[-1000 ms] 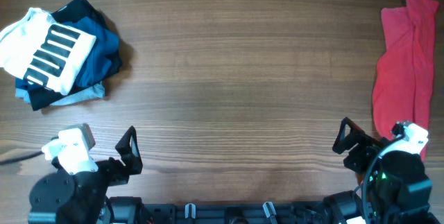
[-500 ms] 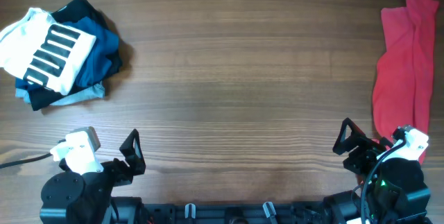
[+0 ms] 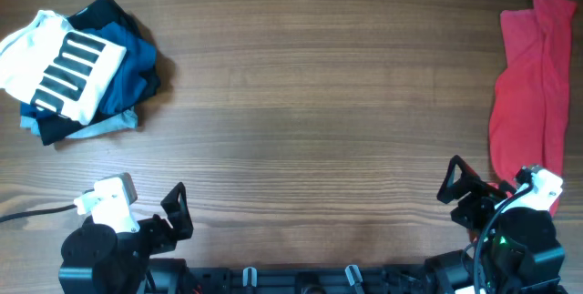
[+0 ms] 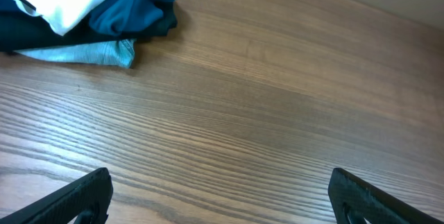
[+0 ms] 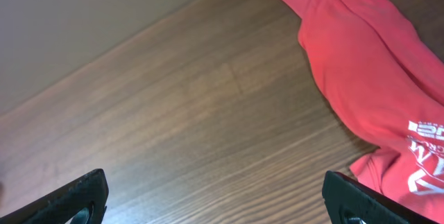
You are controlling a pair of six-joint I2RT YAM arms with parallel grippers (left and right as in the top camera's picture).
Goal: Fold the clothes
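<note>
**Status.** The red T-shirt lies unfolded in a long, rumpled strip along the right edge of the bench. Its white lettering shows at the near end. At the far left a white T-shirt with black bars sits on top of a pile of blue garments, with a pale-blue piece at the bottom. That pile looks finished, so the red shirt is judged the item in hand.

**Method.** The shirt should be drawn to the middle of the bench before any fold is made. Pinch the cloth at an edge or corner, not at a bunched ridge. Lay it flat with the sleeves out, then fold.

**Jaws.** The left jaws and right jaws both stand wide apart, well above the near edge of the bench. Neither holds or touches anything. The right jaws are near the red shirt's lower end but apart from it. The left jaws are well apart from the pile.
</note>
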